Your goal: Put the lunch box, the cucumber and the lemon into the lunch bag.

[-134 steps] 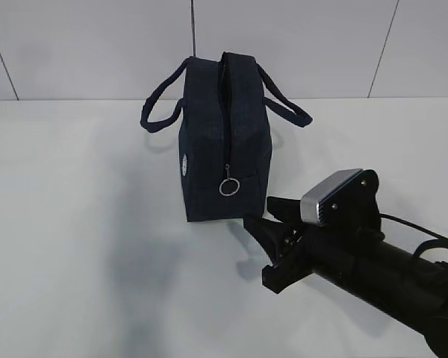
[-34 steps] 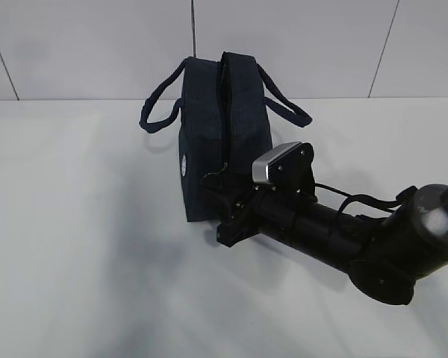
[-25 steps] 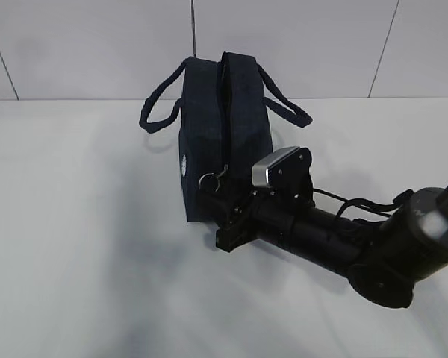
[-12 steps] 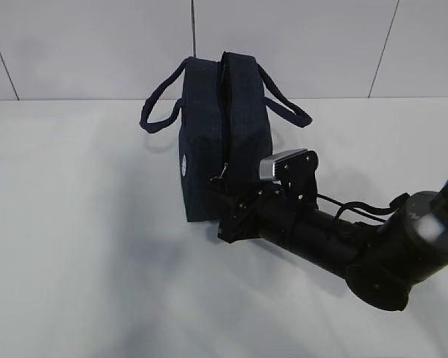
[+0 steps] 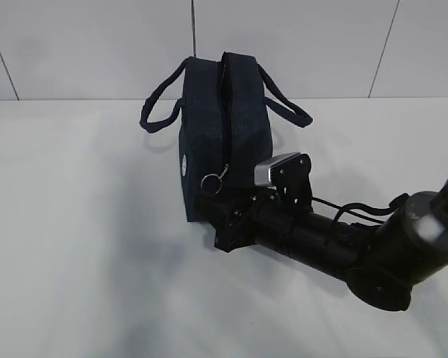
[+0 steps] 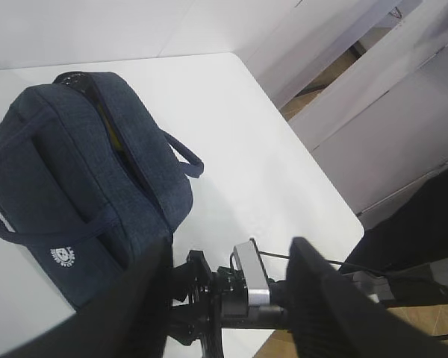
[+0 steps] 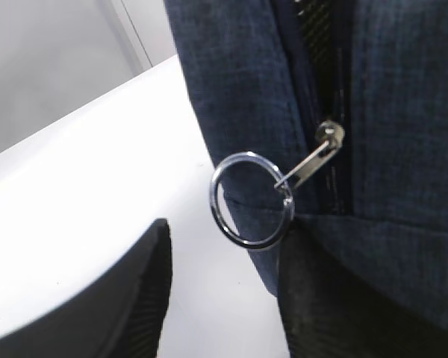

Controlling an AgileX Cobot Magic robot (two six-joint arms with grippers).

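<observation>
Working now: the right tool (image 5: 209,195) is low at the end of the lunch bag (image 5: 209,149), going for the ring pull (image 7: 250,200) of the zipper.
Bag: it stands on the white desk (image 5: 75,246), dark blue, with a loop handle on each side.
Zipper: the pull hangs at the low end of the bag, so closing the bag looks like the step in hand.
Right tool: spread about halfway, with one finger on each side of the ring and nothing pinched.
Left tool: its two dark fingers (image 6: 321,298) stand apart and hold nothing, up above the desk.
Next move: close on the ring, then pull it along the zipper track.
Right wrist view: shows the ring free between the fingers, and the outside view shows the ring too.
Left wrist view: shows a yellow strip in the top gap, maybe the lemon, hard to tell.
Lunch box and cucumber: not seen anywhere.
</observation>
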